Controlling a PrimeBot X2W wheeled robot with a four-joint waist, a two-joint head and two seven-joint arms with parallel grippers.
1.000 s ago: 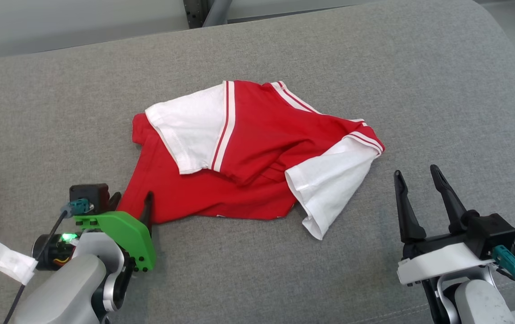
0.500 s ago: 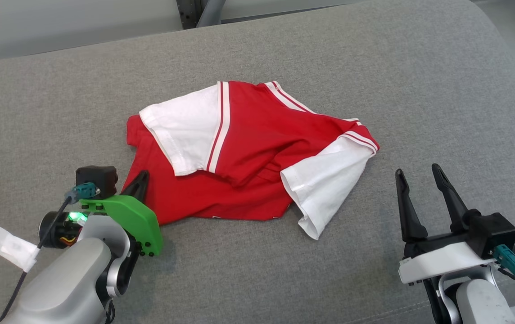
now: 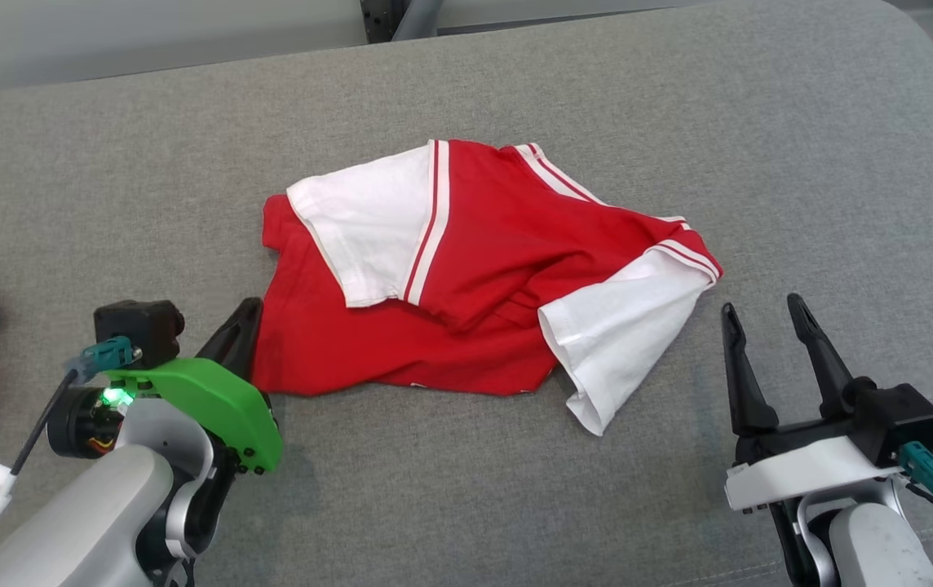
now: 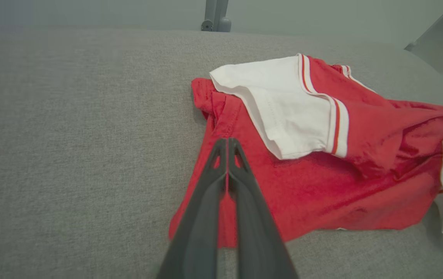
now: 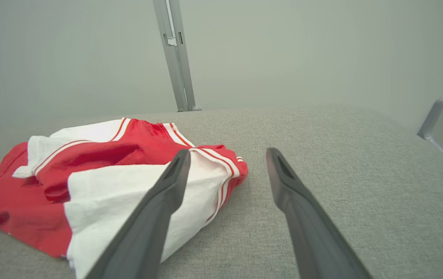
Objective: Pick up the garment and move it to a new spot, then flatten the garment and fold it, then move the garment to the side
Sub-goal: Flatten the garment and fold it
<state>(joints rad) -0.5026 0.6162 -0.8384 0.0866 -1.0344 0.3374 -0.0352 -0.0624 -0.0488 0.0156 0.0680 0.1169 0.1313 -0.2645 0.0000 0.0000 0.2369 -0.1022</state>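
On the head view, the red-and-white garment (image 3: 483, 269) lies crumpled in the middle of the grey padded surface (image 3: 515, 489). The left gripper (image 3: 240, 322) sits at its lower left edge. The right gripper (image 3: 762, 306) stands wide, apart from the white sleeve (image 3: 621, 326). On the left wrist view, the left gripper (image 4: 227, 141) has its fingers pressed together over the garment's (image 4: 322, 186) red hem; whether cloth is pinched cannot be told. On the right wrist view, the right gripper (image 5: 228, 152) is spread wide and empty, with the garment (image 5: 101, 153) to its left.

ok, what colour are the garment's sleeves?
White sleeves, red stripe at the seam; best in the left wrist view.
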